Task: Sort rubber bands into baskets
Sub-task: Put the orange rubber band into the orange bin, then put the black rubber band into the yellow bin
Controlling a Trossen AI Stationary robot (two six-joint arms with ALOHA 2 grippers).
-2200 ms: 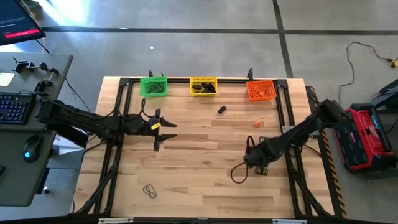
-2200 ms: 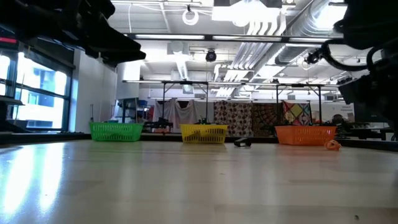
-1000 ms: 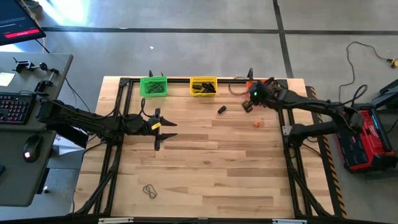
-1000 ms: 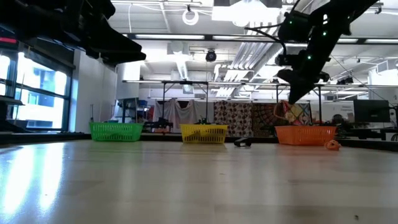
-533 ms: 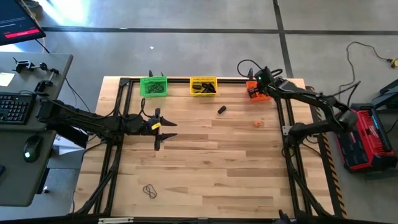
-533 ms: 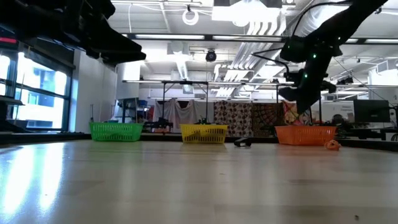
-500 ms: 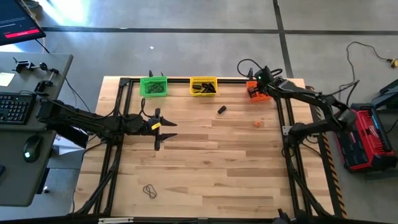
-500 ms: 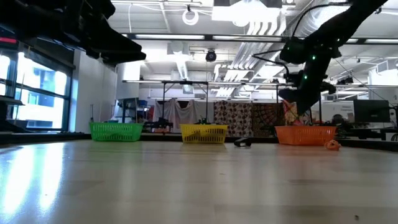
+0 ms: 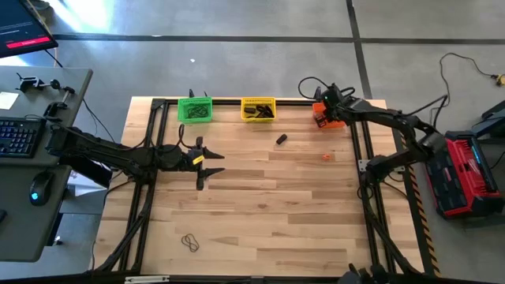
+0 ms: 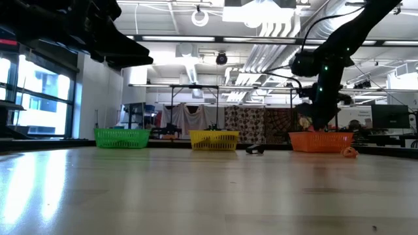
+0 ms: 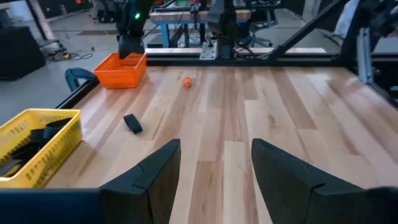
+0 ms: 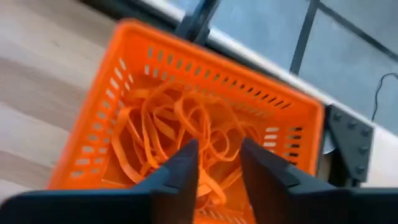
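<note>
Rubber bands are what we sort here, thin floppy loops that we judge very light and soft, so each one is best pinched at one strand lying flat on the wood. Nearest to us, a small black rubber band loop (image 9: 189, 242) lies alone on the wooden slat table (image 9: 260, 229). Farther in, our left gripper (image 9: 207, 169) waits above the table with its fingers partly apart and nothing between them. Beyond it lie a dark band (image 9: 281, 140) and a small orange band (image 9: 325, 156), well apart. At the far edge stand the green lattice basket (image 9: 194, 110), the yellow lattice basket (image 9: 258, 109) and the orange lattice basket (image 12: 118, 124), full of orange loops. Our right gripper (image 12: 219, 163) hangs over this last one, fingers partly apart, holding nothing we can see.
</note>
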